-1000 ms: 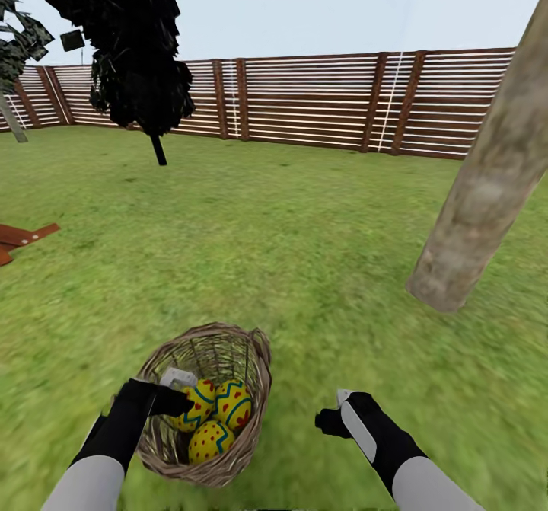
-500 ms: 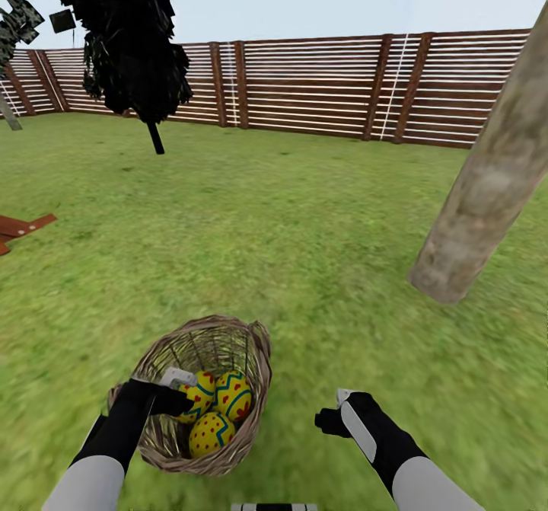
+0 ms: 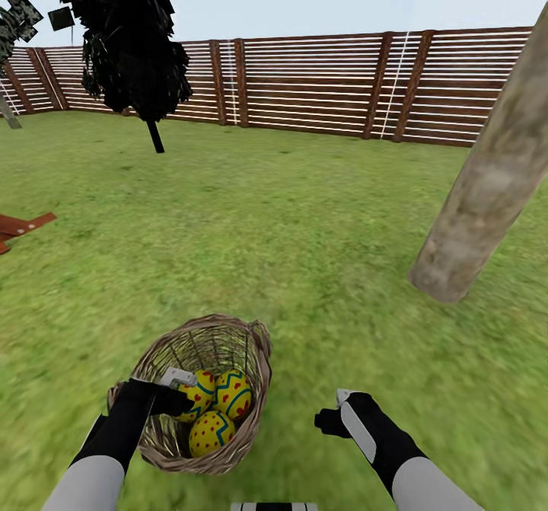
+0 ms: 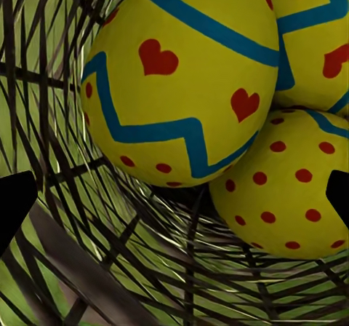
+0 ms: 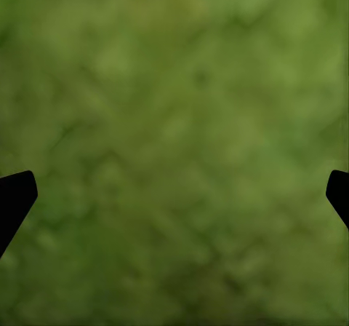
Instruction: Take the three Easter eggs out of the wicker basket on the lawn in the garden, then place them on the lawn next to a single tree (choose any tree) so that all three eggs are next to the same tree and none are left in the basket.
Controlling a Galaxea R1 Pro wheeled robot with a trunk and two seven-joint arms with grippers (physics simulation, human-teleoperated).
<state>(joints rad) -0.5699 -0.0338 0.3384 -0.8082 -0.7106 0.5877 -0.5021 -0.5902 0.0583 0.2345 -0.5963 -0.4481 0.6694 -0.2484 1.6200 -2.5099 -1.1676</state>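
Three Easter eggs (image 3: 215, 410) were seen lying together inside the wicker basket (image 3: 255, 359), which stood on the lawn (image 3: 274, 221) directly ahead of the robot, tipped somewhat toward it. None had been taken out. The tree (image 3: 487, 183) with the pale mottled trunk was seen off to the right, well apart from the basket.

The left gripper (image 3: 176, 397) was poised at the basket's near rim, pointed at the eggs; in the left wrist view its fingertips (image 4: 14, 202) were spread wide at the frame edges with nothing between them, so it was judged released and empty. The right gripper (image 3: 329, 419) hung over bare grass beside the basket; its fingertips (image 5: 16, 195) were likewise spread apart, nothing held.

Handling, judged only: the eggs looked rigid, smooth, rounded and likely light, so slipping out of a pinch was considered the main risk. A grip across the widest middle of the heart-marked egg (image 4: 182, 86), nearest the left wrist camera, was thought best, with the jaws kept clear of the dotted egg (image 4: 287, 184) touching it. The basket looked light and easily tipped if its rim were pushed.

No brands, labels or readable writing were found; only hearts, dots and zigzag bands were painted on the eggs.
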